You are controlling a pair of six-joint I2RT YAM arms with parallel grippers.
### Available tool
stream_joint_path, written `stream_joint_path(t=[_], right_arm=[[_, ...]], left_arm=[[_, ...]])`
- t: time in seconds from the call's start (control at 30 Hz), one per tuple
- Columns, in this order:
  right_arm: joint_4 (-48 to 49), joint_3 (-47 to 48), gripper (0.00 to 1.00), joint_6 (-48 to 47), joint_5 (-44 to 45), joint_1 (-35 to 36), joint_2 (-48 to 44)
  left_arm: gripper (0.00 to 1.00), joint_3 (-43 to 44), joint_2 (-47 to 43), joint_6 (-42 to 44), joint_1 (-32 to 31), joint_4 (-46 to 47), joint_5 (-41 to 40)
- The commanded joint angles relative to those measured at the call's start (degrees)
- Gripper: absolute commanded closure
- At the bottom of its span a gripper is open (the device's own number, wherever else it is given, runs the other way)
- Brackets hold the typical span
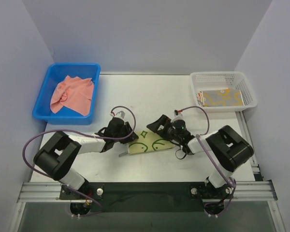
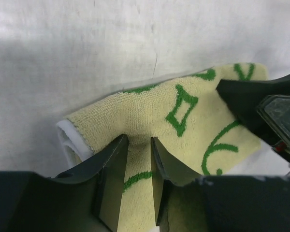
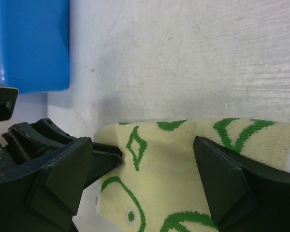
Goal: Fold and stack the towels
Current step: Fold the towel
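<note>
A pale green towel with dark-green duck outlines [image 1: 151, 142] lies folded on the table between the arms. My left gripper [image 1: 127, 137] is low at its left edge, and in the left wrist view [image 2: 140, 141] its jaws are closed on a pinch of the towel [image 2: 193, 121]. My right gripper [image 1: 160, 126] is open over the towel's far right part; in the right wrist view [image 3: 150, 159] the fingers [image 3: 227, 179] straddle the towel [image 3: 183, 164] without gripping. A salmon-pink towel [image 1: 72, 94] lies crumpled in the blue bin. A folded yellow duck-print towel [image 1: 222, 98] lies in the white basket.
The blue bin [image 1: 89, 70] stands at the back left, also in the right wrist view [image 3: 34, 43]. The white basket [image 1: 222, 77] stands at the back right. An orange edge shows under the yellow towel. The table's near edge carries the arm bases.
</note>
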Motion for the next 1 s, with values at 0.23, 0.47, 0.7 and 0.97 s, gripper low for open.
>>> stream_joint_path(t=[0.23, 0.47, 0.7, 0.97], right_arm=[[24.7, -12.6, 0.06, 5.2, 2.9, -9.5, 12.5], [23.1, -13.8, 0.05, 5.4, 0.1, -13.5, 5.9], [14.2, -11.2, 0.05, 3.8, -4.6, -13.1, -6.4], [4.3, -11.3, 0.06, 3.4, -8.2, -10.3, -18.4]], left_arm=[[0.68, -10.8, 10.6, -6.1, 6.9, 20.7, 2.7], [0.67, -9.0, 9.5, -4.6, 9.6, 21.2, 5.0], [0.66, -3.0, 0.6, 0.1, 8.9, 15.2, 10.1], [0.63, 0.5, -12.4, 2.8, 3.8, -0.9, 6.1]])
